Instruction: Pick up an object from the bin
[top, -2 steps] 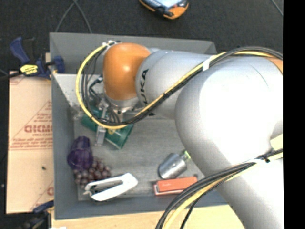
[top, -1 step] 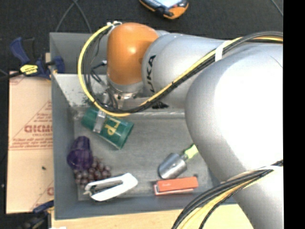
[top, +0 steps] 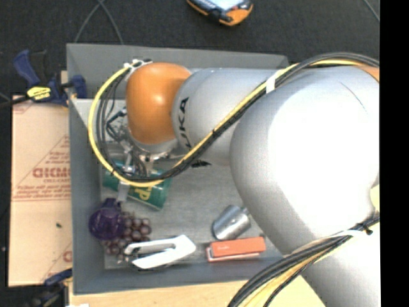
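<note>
Beneath gripper [top: 137, 166], state untellable: one green can [top: 150, 194], one purple grape bunch [top: 119, 229] beside.

The grey bin [top: 198, 197] holds a green can [top: 146, 193], purple grapes [top: 114, 226], a white tool [top: 160, 251], a silver cup [top: 231, 222] and an orange block [top: 236, 248].

A green packet [top: 142, 192] with a large yellow letter on its face lies flat, its long side slanting down to the right. It sits just above the purple bunch of grapes [top: 110, 224] and slightly right of it. Its upper edge is covered.
</note>
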`<state>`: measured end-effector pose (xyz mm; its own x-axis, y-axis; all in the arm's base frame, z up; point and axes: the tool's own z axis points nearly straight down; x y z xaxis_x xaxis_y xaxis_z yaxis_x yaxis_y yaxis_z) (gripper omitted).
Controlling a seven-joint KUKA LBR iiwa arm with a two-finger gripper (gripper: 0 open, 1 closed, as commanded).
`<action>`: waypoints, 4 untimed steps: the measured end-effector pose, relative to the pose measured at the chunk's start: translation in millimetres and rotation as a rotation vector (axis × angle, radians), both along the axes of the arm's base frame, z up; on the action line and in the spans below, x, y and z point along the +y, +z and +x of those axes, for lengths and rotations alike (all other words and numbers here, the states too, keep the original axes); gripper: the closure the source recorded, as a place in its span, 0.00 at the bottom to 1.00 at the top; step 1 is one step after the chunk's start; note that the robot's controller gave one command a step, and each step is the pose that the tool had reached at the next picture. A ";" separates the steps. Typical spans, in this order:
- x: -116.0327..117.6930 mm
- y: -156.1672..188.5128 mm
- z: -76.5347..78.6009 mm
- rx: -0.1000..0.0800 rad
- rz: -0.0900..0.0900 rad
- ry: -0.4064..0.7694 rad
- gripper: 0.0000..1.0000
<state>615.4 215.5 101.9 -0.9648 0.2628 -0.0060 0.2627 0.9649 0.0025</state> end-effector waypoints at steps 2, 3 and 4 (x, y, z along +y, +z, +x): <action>-3.3 -29.4 -23.3 -0.010 0.001 -0.202 1.00; -1.8 -29.6 -23.9 -0.009 0.002 -0.201 1.00; -2.7 -11.9 -26.1 -0.002 0.001 -0.203 1.00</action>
